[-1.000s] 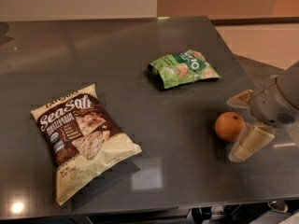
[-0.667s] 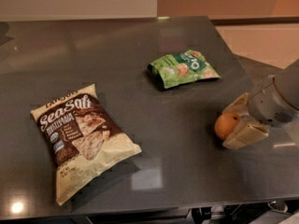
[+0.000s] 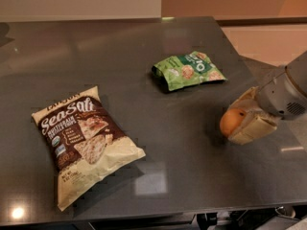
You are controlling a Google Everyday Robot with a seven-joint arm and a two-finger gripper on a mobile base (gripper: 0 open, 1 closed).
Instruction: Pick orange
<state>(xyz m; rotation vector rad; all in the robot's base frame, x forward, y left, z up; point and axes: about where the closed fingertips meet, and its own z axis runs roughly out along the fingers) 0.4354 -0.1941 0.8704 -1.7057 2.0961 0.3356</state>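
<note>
The orange is a small round fruit at the right side of the dark table. My gripper reaches in from the right edge and is shut on the orange. One cream finger lies under and in front of it, and the other runs behind it. Only the left half of the orange shows past the fingers. I cannot tell whether the orange touches the table.
A green snack bag lies behind and left of the orange. A large brown and cream Sea Salt chip bag lies at the front left. The table's right edge runs close behind the gripper's grey wrist.
The fingers stood apart beside the orange a second ago. They have closed around it, and the gripper with the orange has shifted slightly up.
</note>
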